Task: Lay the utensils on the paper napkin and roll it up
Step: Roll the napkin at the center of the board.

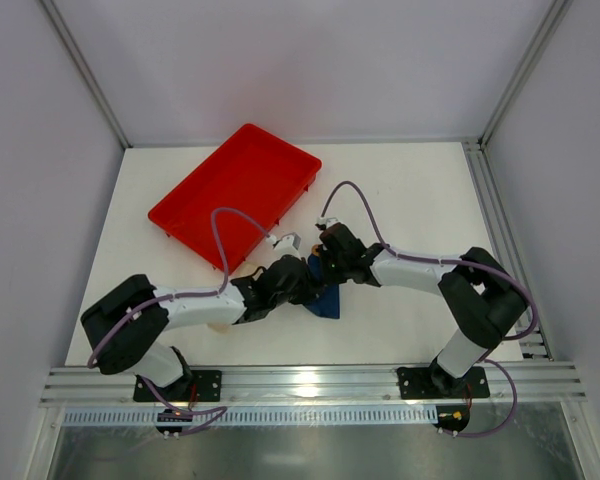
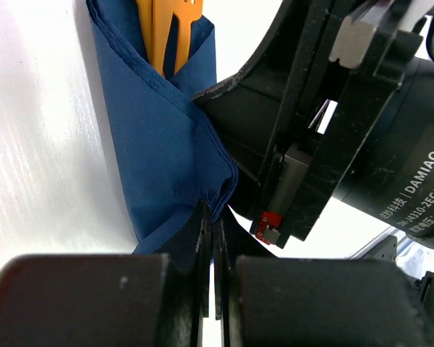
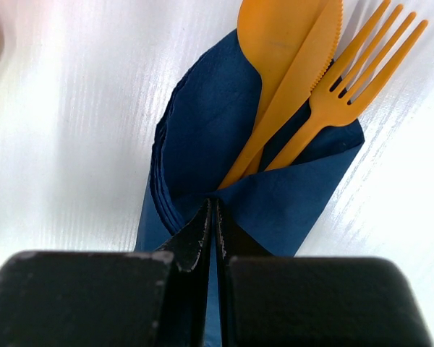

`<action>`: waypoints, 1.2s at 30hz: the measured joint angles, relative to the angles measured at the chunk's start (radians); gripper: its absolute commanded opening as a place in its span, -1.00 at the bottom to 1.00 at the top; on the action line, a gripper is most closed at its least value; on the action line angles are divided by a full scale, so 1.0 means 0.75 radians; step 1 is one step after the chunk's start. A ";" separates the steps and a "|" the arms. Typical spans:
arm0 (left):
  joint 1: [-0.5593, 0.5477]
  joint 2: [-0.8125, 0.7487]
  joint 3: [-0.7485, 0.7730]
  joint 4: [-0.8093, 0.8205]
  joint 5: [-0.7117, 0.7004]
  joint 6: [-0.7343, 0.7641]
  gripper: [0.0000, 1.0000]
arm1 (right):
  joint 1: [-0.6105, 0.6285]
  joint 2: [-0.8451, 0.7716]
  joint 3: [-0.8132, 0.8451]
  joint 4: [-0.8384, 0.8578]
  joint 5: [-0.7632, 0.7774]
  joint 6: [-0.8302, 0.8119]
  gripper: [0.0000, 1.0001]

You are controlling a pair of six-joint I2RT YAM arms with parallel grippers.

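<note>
so the left gripper is pinched shut on a flap of the paper napkin right at its tips, the right gripper is closed too with its tips on the fold, the utensils poke out just beyond, and if either one tugs sideways that thin paper probably tears or the wrap springs open

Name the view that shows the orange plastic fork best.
Right wrist: the orange plastic fork shows tines and neck above the folded navy paper napkin. Left wrist catches only orange slivers; top external does not show it.
</note>
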 measured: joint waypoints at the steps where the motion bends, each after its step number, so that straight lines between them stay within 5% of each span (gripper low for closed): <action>1: 0.000 -0.001 0.001 -0.002 -0.001 -0.005 -0.95 | -0.002 -0.003 -0.002 -0.001 -0.002 -0.001 -0.92; 9: -0.001 -0.045 0.027 -0.170 -0.091 -0.019 -0.33 | -0.006 -0.011 -0.010 -0.008 -0.014 -0.001 -0.92; 17: -0.001 -0.163 -0.023 -0.283 -0.121 -0.020 -0.01 | -0.007 -0.012 -0.012 -0.006 -0.017 0.001 -0.92; 26: -0.067 -0.208 -0.021 -0.492 -0.165 0.010 -0.03 | -0.007 -0.012 -0.012 -0.006 -0.017 0.005 -0.92; 36: -0.108 -0.188 0.063 -0.358 -0.035 0.061 -0.42 | -0.007 -0.012 -0.012 -0.007 -0.028 0.009 -0.92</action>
